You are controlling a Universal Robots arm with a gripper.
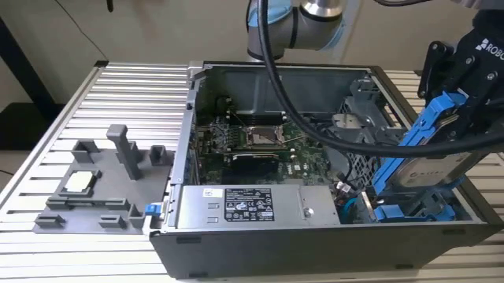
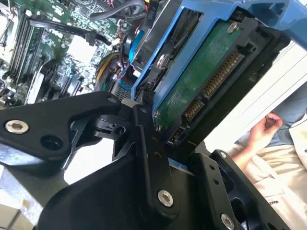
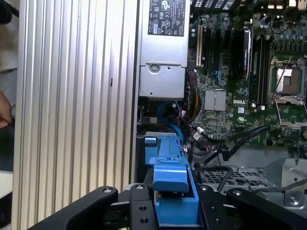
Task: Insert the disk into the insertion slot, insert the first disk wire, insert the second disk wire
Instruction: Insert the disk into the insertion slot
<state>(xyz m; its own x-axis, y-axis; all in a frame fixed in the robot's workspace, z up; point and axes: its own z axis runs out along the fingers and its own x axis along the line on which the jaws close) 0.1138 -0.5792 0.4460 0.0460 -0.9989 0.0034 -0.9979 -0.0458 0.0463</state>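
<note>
The gripper (image 1: 457,100) is clamped tight on the blue carrier (image 3: 170,191) of the disk (image 1: 429,171). It holds the disk steeply tilted over the end of the PC case (image 1: 315,244) on the exterior view's right. The disk's lower end reaches down toward the slot (image 1: 364,200), just beside the other blue-framed drive (image 1: 414,211). From where I stand I cannot tell whether it has entered the slot or only rests at the mouth. At that slant a corner of the carrier could catch on the sheet-metal rim and jam. It could also twist in the fingers, and the bare circuit board (image 2: 201,81) with its connector pins faces outward. Loose black cables (image 1: 331,138) sag across the case close to the drive and might be pinched or dragged down with it. A person's hand (image 2: 261,132) rests beyond the case, apart from the arm. As for writing, the power supply (image 1: 252,206) has a black sticker (image 1: 248,204) crowded with small print and marks. The disk has a pale printed label, and the gripper body shows white lettering.
</note>
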